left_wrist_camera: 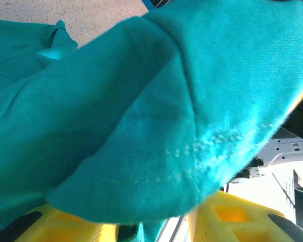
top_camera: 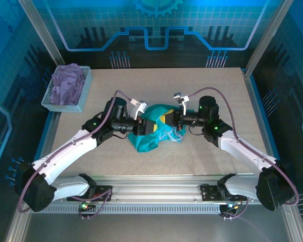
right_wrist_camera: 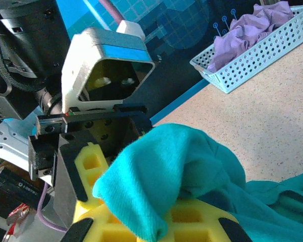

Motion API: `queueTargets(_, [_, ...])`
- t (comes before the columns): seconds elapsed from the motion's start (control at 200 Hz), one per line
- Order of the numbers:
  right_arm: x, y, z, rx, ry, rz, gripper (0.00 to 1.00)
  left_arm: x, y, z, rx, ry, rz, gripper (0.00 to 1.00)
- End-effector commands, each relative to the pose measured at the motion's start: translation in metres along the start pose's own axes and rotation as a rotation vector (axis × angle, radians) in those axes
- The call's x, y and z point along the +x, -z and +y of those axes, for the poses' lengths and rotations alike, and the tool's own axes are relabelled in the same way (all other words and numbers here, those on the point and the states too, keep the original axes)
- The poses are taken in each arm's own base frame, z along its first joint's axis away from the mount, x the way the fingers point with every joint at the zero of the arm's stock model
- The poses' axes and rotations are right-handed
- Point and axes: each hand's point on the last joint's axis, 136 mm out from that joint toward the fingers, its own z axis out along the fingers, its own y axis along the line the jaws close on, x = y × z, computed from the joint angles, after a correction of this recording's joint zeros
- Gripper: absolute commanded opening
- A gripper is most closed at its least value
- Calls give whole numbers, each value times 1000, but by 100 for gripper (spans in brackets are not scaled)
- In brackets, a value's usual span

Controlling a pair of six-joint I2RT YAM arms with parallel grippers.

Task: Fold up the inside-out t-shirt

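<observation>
Obs: the inside-out t-shirt is a bunched teal heap at mid surface, between the two wrists. Part of it is raised and slung from one set of jaws to the other, and a yellow finger of the right gripper shows at the top. It is not flat, and no fold is made

Right arm: the right jaws are closed tight, with a thin fold of the shirt pinched at the yellow pads, as far as the wrist view shows
Left arm: cloth drapes over the yellow fingers and hides the gap. I cannot tell whether the left jaws grip the shirt or merely sit under it

Risks from here (judgement):
- The left jaws may have no true hold. If the arms draw apart to spread the shirt, the cloth slips off that side and drops back as a heap
- The two sets of jaws sit very near each other, so a small misjudged move knocks them together
- The right hold point looks like a mid-cloth bunch, not hem or shoulder. Pulling from there gives a twisted rope, not a flat sheet
- The right pinch is thin, so a sharp tug could pull it free
- The basket with the lavender garment stands well apart at far left, so snag risk is low
</observation>
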Motion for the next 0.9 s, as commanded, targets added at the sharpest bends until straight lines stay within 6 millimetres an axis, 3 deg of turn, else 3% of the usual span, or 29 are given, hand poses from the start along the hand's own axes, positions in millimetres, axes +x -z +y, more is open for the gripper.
queueTargets(0.0, [-8,7,6,-7,27,-35,0,-18,-2,-11,30,-19,-38,34])
queueTargets(0.285, [-4,14,-11,136,26,3,1,-30,11,-26,58,-53,-102,0])
queueTargets(0.5, [-6,18,-24,245,8,21,18,-38,33,-42,58,-133,-184,0])
queueTargets(0.535, [-18,17,-19,241,25,7,21,-40,37,-45,58,-147,-196,0])
queueTargets(0.675, [-22,7,-23,258,-17,37,22,-51,50,-55,52,-212,-267,0])
queueTargets(0.725, [-22,2,-25,256,-32,46,19,-51,52,-60,64,-240,-282,0])
queueTargets(0.825, [-24,-7,-25,217,-57,39,0,-47,49,-66,83,-280,-274,0])
queueTargets(0.895, [-26,-12,-28,205,-70,34,0,-41,43,-68,99,-290,-242,0])
